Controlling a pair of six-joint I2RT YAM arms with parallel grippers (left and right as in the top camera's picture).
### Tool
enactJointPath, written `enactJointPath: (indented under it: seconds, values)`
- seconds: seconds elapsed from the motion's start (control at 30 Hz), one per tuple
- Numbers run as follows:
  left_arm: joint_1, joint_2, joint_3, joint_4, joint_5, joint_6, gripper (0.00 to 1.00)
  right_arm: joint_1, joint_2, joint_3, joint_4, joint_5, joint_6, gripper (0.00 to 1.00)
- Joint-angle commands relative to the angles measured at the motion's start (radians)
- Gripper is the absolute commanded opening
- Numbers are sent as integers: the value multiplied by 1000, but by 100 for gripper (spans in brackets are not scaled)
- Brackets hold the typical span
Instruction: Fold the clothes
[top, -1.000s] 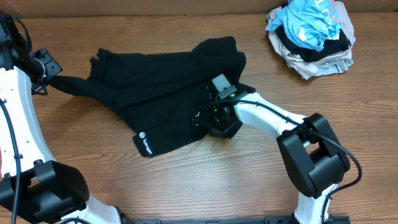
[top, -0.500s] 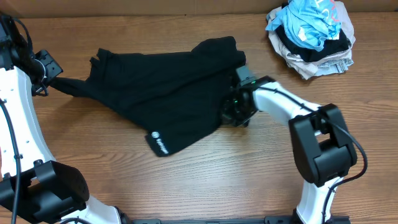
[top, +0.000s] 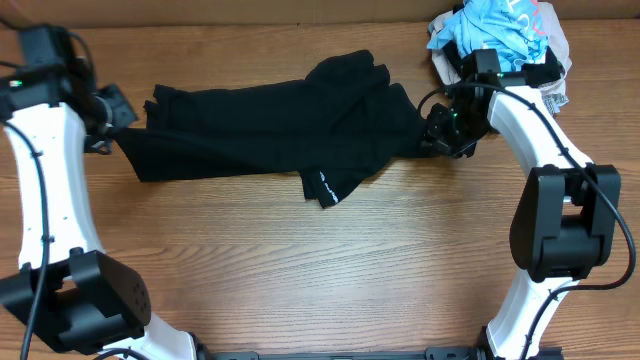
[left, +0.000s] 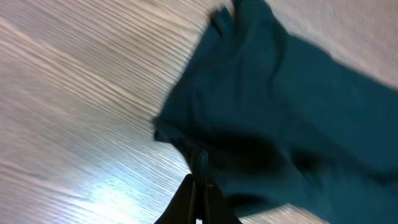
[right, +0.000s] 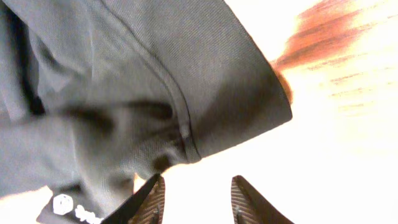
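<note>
Black cloth first: the black top (top: 250, 135) lies spread in a long, rumpled band on the desk (top: 300, 280), reaching away to the left from the pile of clothes (top: 500, 45). Its right end sits just below and left of that pile, close to it but not touching it as far as I can see. Its other end is the part of it farthest from the pile. A flap hangs off the near edge about midway along, and I can read white lettering (top: 322, 185) on that flap. In the right wrist view a small round white logo (right: 62, 204) shows at the bottom left corner.

My left pincer (left: 200, 180) is at the end farthest from the pile. Its fingers are pressed together on a corner of the cloth, and the fabric runs straight out from the tips.

My right pincer (right: 199, 180) is at the end nearest the pile, just below it. Its fingers stand apart with only bright desk showing between them. The stitched hem of the top lies just beyond the fingertips. One finger (right: 149, 199) sits against the cloth edge, though I can't tell whether it touches.
</note>
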Motion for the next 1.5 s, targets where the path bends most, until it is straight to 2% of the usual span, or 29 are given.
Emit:
enactJointPath:
  seconds: [0.0, 0.2, 0.37, 0.63, 0.77, 1.07, 1.47]
  values:
    - [-47, 6, -86, 49, -7, 19, 4, 15, -15, 49, -40, 8, -50, 41]
    - [-89, 6, -197, 150, -7, 19, 4, 74, -107, 57, -114, -11, -55, 50]
    - [-92, 6, -204, 153, -6, 18, 4, 176, -168, 57, -147, -11, -34, 52]
    - [-92, 6, -204, 155, -4, 18, 4, 369, -166, 10, -115, -7, 52, 56]
    - [-92, 6, -204, 158, -4, 19, 4, 451, -166, -29, -87, 68, 142, 58]
    - [-92, 6, -204, 161, -4, 19, 4, 520, -166, -137, 34, 92, 246, 59]
    - [-92, 6, -204, 167, -4, 19, 4, 526, -164, -261, 165, 91, 299, 61]
